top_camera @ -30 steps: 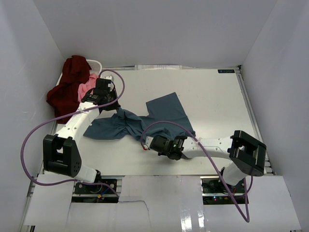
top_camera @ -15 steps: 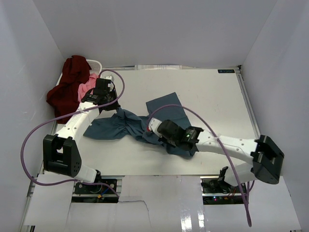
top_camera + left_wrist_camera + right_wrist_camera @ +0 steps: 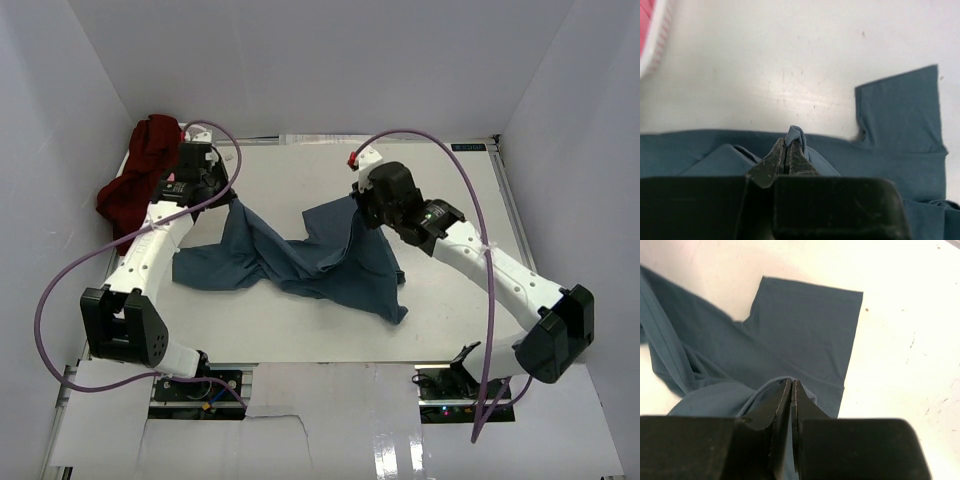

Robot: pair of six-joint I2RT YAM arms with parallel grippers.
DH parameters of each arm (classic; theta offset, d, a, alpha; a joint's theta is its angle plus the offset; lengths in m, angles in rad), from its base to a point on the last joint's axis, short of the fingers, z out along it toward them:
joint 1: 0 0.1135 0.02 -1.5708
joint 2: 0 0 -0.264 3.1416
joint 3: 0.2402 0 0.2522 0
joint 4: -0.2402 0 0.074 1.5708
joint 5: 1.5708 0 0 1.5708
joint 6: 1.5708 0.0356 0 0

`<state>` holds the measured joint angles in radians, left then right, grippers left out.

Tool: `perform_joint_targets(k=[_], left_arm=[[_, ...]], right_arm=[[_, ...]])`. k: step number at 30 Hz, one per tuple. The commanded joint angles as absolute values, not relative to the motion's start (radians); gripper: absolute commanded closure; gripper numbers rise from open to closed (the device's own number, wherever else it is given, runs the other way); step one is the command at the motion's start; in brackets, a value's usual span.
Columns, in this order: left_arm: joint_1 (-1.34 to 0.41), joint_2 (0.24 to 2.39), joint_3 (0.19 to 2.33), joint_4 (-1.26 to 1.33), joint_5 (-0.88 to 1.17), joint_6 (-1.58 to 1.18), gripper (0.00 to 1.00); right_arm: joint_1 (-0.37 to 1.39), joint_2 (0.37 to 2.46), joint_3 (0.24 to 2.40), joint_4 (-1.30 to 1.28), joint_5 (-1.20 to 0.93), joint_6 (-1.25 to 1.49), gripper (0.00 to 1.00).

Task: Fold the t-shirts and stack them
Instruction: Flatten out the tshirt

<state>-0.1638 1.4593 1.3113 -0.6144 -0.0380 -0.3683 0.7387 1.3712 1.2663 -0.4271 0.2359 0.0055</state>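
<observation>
Teal-blue t-shirt (image 3: 300, 262) lies crumpled across mid table (image 3: 460, 210), btwn the two arms, pinched at two spots.

L gripper (image 3: 787, 146): fingers closed tight on a small fold of the teal cloth, which pokes out just past the tips. That pinch is at the shirt's far-left part, where the cloth is drawn up into a peak.

R gripper (image 3: 791, 386): fingers also pressed together w/ teal cloth caught btwn them, at the shirt's far-right part, near a sleeve.

Btwn the two pinches the cloth sags and bunches into folds. The rest spreads on the table, one flap reaching near-left, another near-right. R wrist view shows a flat sleeve w/ a straight hem on the table beyond the fingers.

Maroon t-shirt (image 3: 140, 178) is heaped at the far-left edge, beside the L arm, apart from the teal one.

Pink t-shirt (image 3: 646, 17) shows only as a sliver at the corner of L wrist view, just inside the white basket (image 3: 660, 42) rim, not touching the teal shirt.
</observation>
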Motion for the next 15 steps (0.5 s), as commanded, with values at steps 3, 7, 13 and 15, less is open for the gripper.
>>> perform_joint_targets(k=[3, 7, 13, 15], left_arm=[[-0.095, 1.376, 1.414, -0.626, -0.057, -0.411, 1.0], [-0.074, 1.396, 1.453, -0.641, -0.002, -0.426, 1.0], [-0.072, 1.361, 1.315, -0.631, -0.046, -0.402, 1.0], [-0.071, 1.351, 1.267, -0.626, -0.048, -0.397, 1.0]], right_arm=[[0.631, 1.454, 1.42, -0.439, 0.088, 0.081, 0.92], [0.548, 1.555, 1.505, -0.54, -0.219, 0.104, 0.92], [0.571, 1.551, 1.286, -0.568, -0.429, 0.112, 0.92], [0.589, 1.522, 1.18, -0.537, -0.463, 0.121, 0.92]])
